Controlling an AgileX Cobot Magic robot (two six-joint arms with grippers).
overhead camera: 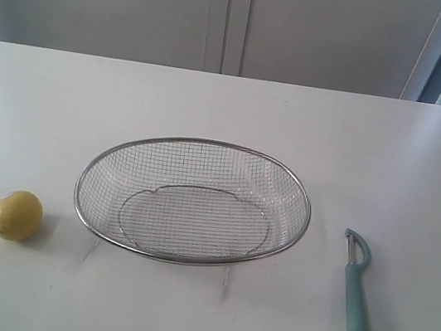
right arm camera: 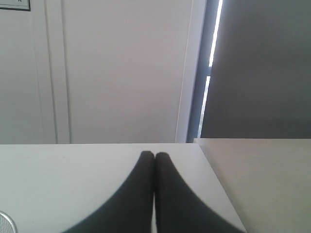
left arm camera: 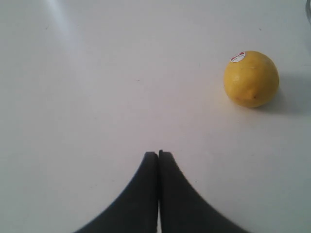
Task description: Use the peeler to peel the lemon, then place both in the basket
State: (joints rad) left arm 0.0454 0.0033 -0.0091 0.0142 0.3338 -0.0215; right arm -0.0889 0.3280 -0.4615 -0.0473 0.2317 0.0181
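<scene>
- On my feed the left jaws were pressed fully together, gripping nothing, and hung over a bare stretch of the white worktop (left arm camera: 97, 97)
- The right jaws were likewise closed tight and empty, and pointed across the far edge of the worktop towards a pale panelled wall (right arm camera: 121, 73)
- The lemon (overhead camera: 17, 216) sat on the worktop at the left of the exterior view, well apart from the basket (overhead camera: 202, 142) and not touching it
- Through the left wrist camera I saw the lemon lying clear of the jaws, off to one side, with a small red-and-white sticker (left arm camera: 237, 57) on its skin
- The basket stood upright in the middle of the worktop, between the lemon and the peeler (overhead camera: 356, 288), with both of them outside it
- The peeler lay flat on the right, near the basket but clear of its rim, its head towards the far side and its handle towards the near edge
</scene>
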